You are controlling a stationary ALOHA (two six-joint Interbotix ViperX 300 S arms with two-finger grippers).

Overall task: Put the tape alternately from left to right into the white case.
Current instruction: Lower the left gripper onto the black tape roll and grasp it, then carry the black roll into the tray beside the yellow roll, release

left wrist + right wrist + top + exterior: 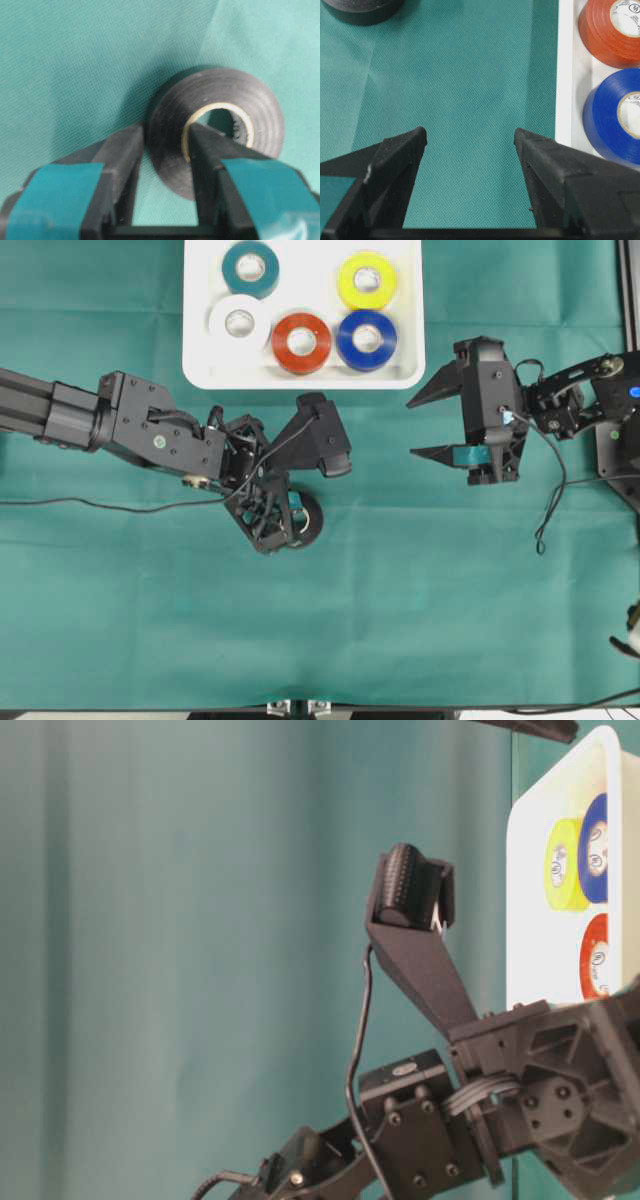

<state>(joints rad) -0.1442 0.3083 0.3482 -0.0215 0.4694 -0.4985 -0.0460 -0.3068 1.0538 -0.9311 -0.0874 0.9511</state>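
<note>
A black tape roll (314, 524) lies flat on the green cloth below the white case (200, 360). My left gripper (296, 514) is shut on the wall of this black roll (220, 100), one finger (125, 160) outside and the other inside the pale core. In the case lie the teal (250, 268), yellow (367, 280), white (239, 323), red-orange (302, 342) and blue (366, 339) rolls. My right gripper (425, 425) stands open and empty to the right of the case, over bare cloth (470, 137).
A cable (548, 510) trails from the right arm across the cloth. In the right wrist view the case rim (565, 75) runs just right of the jaws, with the red-orange (612, 32) and blue (615, 117) rolls behind it.
</note>
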